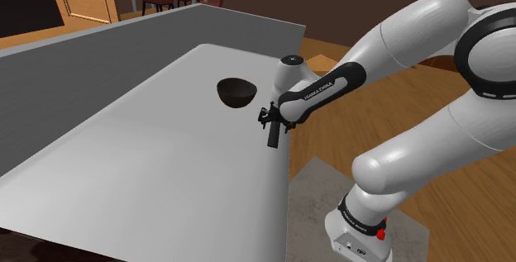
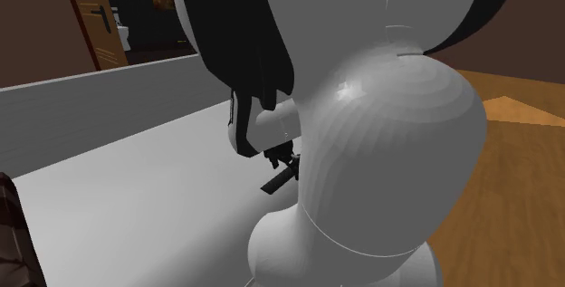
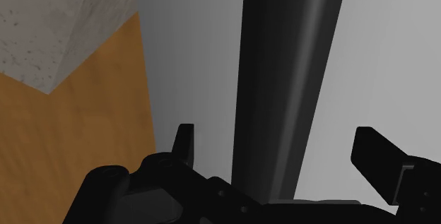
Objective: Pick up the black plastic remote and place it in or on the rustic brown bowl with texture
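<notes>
In the shoulder view the white arm bends down from the stand to the near edge of the tabletop (image 1: 149, 161), and the gripper (image 1: 270, 126) hangs right over the black remote (image 1: 272, 141), which lies at that edge. The dark brown bowl (image 1: 237, 92) sits on the tabletop near the gripper, further from the edge and up towards the grey back wall, with nothing in it. The arm's grey stone-like stand rests on the wooden floor below.

In the second exterior view a large white arm link blocks much of the scene; past it the gripper (image 2: 282, 158) shows above a dark bar that is probably the remote (image 2: 279, 181).

In the wrist view the remote (image 3: 293, 81) runs as a long dark bar between the fingers (image 3: 185, 145), which are spread wide, one on each side, with a gap to the remote on both.

The step in hand looks like the grasp, with the remote straddled but not yet held. The next move probably calls for closing squarely across the remote's narrow width, without nudging it off the edge, then lifting and carrying it to the bowl
</notes>
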You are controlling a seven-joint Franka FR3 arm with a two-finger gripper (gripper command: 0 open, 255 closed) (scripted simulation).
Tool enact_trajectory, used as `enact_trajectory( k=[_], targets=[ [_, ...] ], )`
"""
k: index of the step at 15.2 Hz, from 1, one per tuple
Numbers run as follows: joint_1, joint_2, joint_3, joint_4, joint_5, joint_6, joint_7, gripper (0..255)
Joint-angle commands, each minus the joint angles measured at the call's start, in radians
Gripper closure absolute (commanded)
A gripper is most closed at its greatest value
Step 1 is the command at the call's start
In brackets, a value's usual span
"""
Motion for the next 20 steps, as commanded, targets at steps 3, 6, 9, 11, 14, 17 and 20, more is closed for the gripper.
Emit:
enact_trajectory(
  k=[3, 6, 9, 11, 14, 17, 20],
  targets=[
    [0.0, 0.0, 0.0, 0.0, 0.0, 0.0, 0.0, 255],
    [-0.001, 0.001, -0.001, 0.005, 0.0, -0.004, -0.002, 255],
    [-0.001, 0.003, 0.002, 0.002, -0.002, 0.001, 0.003, 255],
    [-0.001, -0.001, -0.003, 0.001, 0.001, -0.001, -0.004, 255],
    [0.013, -0.027, -0.011, 0.008, 0.022, -0.033, -0.021, 255],
    [0.03, -0.066, -0.026, 0.021, 0.049, -0.083, -0.047, 255],
    [0.044, -0.102, -0.04, 0.038, 0.069, -0.133, -0.069, 255]
  ],
)
